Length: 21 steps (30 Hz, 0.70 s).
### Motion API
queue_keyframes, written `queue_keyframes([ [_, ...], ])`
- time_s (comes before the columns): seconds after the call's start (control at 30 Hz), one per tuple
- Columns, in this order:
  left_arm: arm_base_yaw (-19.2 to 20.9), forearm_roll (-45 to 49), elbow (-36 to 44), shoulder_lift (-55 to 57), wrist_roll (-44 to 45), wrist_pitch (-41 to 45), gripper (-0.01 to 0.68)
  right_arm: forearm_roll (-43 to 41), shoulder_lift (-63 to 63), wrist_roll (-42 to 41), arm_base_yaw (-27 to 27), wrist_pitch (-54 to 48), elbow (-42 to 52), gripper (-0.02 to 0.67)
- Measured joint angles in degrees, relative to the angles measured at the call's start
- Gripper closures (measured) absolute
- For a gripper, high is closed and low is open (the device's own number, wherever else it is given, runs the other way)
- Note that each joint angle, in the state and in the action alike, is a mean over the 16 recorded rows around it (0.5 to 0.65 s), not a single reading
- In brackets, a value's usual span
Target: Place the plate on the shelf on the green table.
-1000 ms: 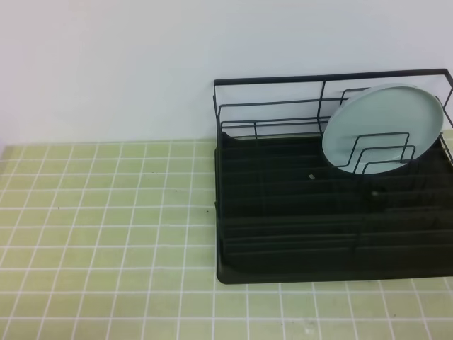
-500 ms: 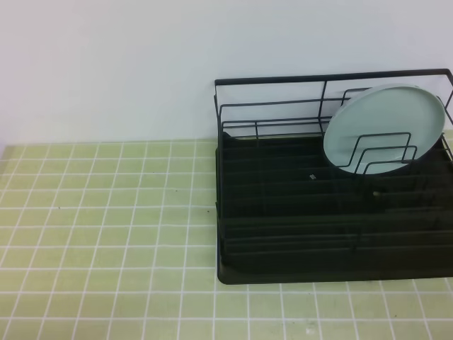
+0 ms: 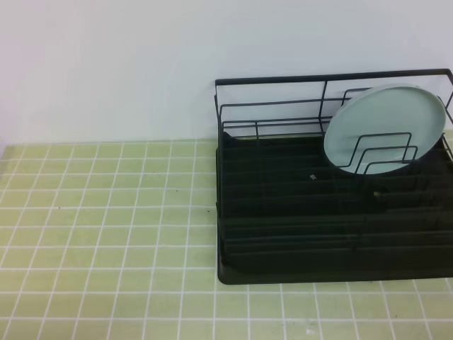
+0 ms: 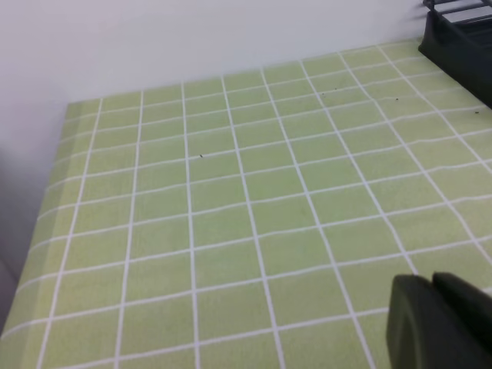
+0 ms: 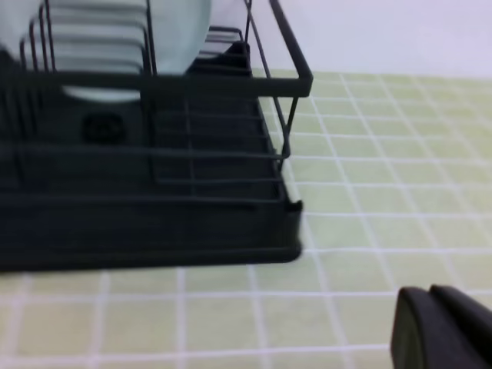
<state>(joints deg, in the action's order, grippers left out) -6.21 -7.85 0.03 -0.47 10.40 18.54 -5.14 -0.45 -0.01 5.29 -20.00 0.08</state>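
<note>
We see the plate leaning in the shelf behind its dividers, both grippers closed and empty; a jolted shelf could tip it.

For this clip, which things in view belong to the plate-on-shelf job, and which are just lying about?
Part of the job:
- plate, standing tilted among the dividers
- shelf, black wire rack
- green table
- left gripper, shut, holding nothing
- right gripper, shut, holding nothing

Just lying about:
- nothing else in view besides the white wall
</note>
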Motion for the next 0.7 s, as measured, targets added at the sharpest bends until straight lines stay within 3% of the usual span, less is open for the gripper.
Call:
queue_keyframes([
  [0.3,0.00,0.00,0.00,0.00,0.00,0.00,0.674,-0.11,0.00,5.37,0.00,0.17,0.00,0.650],
  [0.7,0.00,0.00,0.00,0.00,0.00,0.00,0.674,-0.68,0.04,5.61,0.00,0.56,0.00,0.650],
])
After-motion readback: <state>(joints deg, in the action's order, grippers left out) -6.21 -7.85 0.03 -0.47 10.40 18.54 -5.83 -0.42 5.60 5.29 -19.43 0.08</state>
